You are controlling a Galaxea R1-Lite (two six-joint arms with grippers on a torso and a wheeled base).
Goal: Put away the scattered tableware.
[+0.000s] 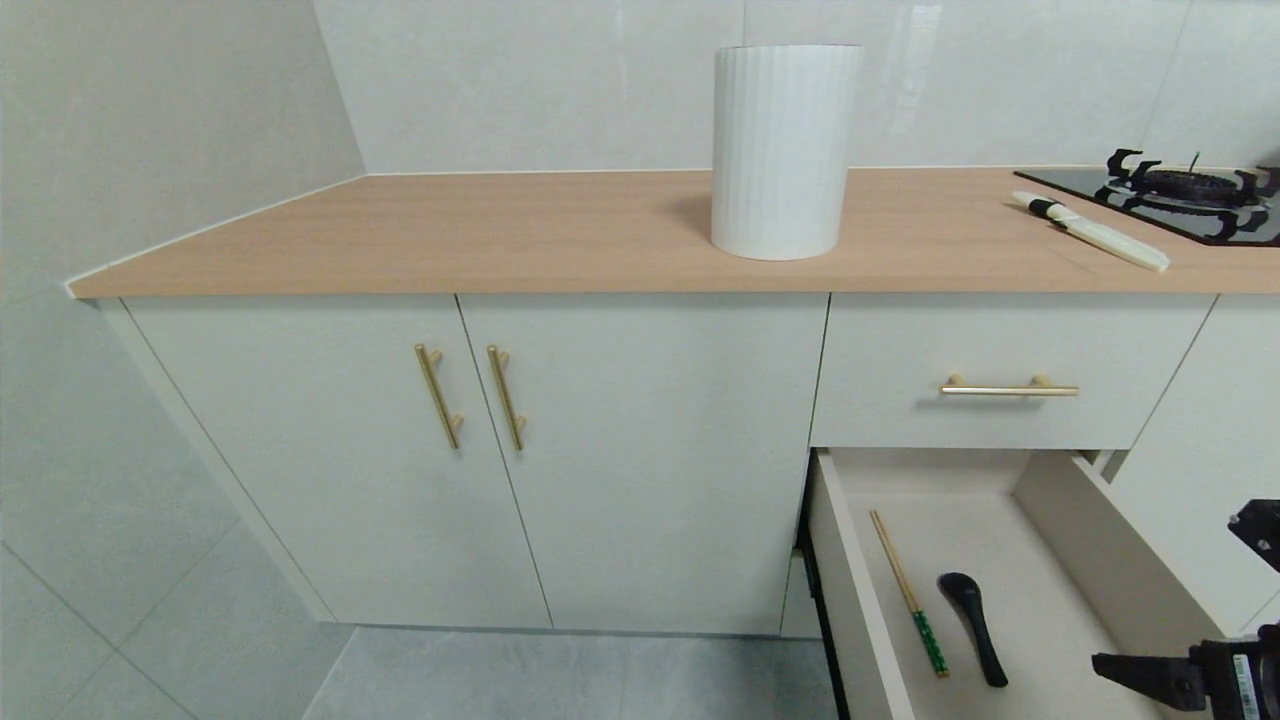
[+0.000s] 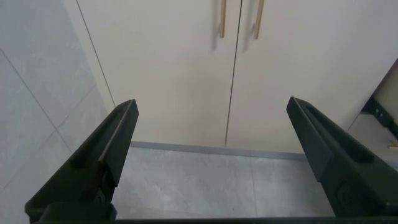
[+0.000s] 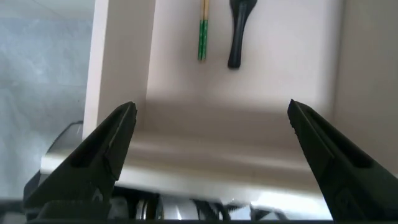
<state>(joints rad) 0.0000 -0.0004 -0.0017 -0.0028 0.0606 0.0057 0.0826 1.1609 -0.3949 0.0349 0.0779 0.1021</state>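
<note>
Down at the pulled-out drawer (image 1: 850, 560), the right gripper (image 3: 211, 112) is hanging empty, jaws spread wide. Chopsticks (image 1: 908, 592) and a spoon (image 1: 972, 610) are lying inside. The left gripper (image 2: 211, 106) is gaping too. A knife (image 1: 1090, 230) is lying on the counter (image 1: 500, 230); a loose grab could drop it.

Head view: set high, at mid range, facing forward and down. The countertop (image 1: 500, 230) lies at 12 o'clock and the drawer (image 1: 850, 580) at 4 o'clock.

Left wrist view: low and near, facing the cabinet doors (image 2: 186, 74) and floor (image 2: 205, 180). It shares both with the head view.

Right wrist view: close above the drawer (image 3: 280, 81), looking down. It shares the chopsticks (image 3: 203, 31) and spoon (image 3: 238, 31) with the head view.
</note>
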